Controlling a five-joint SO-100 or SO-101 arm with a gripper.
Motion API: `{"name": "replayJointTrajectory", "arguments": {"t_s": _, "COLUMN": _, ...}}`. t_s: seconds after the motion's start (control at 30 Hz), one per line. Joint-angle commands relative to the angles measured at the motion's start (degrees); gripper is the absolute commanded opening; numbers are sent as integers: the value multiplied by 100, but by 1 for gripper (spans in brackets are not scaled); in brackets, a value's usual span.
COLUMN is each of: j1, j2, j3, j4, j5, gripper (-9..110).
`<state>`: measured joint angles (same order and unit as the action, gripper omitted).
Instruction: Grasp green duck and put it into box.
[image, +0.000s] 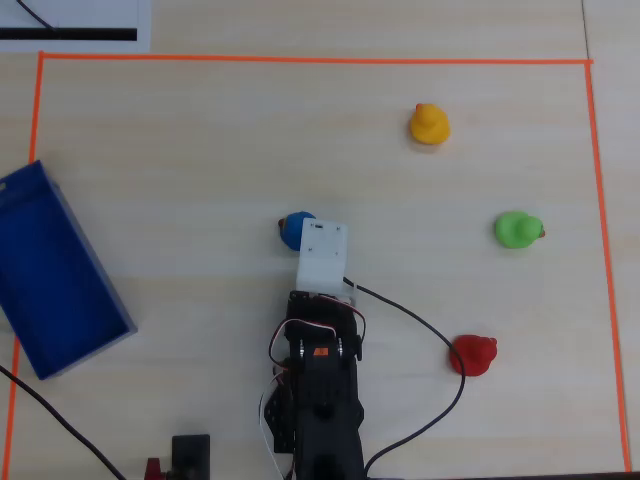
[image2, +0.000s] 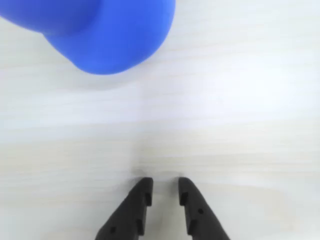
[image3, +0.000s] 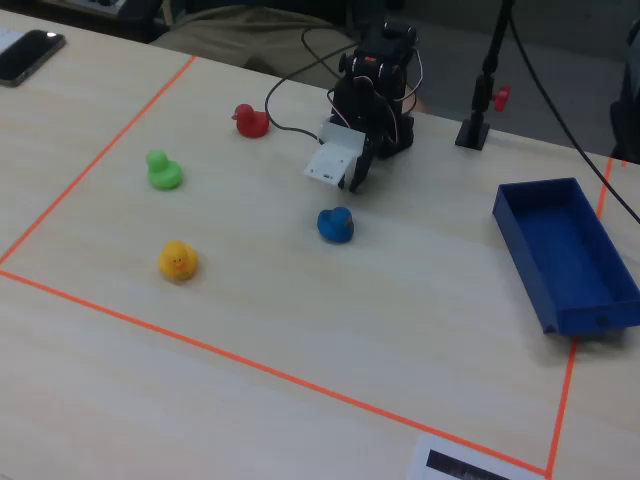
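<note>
The green duck stands alone on the pale wooden table, at the right in the overhead view and at the left in the fixed view. The blue box lies at the left edge in the overhead view and at the right in the fixed view, with nothing in it. My gripper hovers low over bare table, far from both, its jaws drawn almost together around a thin slit that holds nothing. In the fixed view the gripper points down near the arm's base. From overhead, the white wrist mount hides it.
A blue duck sits just ahead of the gripper, large at the top left of the wrist view. A yellow duck and a red duck stand on the green duck's side. Orange tape borders the workspace. A black cable trails by the red duck.
</note>
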<state>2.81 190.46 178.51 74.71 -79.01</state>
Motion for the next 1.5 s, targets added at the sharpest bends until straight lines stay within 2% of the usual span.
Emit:
{"name": "replayJointTrajectory", "arguments": {"t_s": 0.0, "j1": 44, "j2": -70, "j3": -26, "j4": 88, "j5": 53, "gripper": 4}}
{"name": "replayJointTrajectory", "arguments": {"t_s": 1.23, "j1": 35, "j2": -70, "j3": -26, "j4": 88, "j5": 70, "gripper": 4}}
{"name": "replayJointTrajectory", "arguments": {"t_s": 1.33, "j1": 26, "j2": -70, "j3": -26, "j4": 88, "j5": 70, "gripper": 0}}
{"name": "replayJointTrajectory", "arguments": {"t_s": 1.47, "j1": -70, "j2": -167, "j3": -35, "j4": -237, "j5": 123, "gripper": 0}}
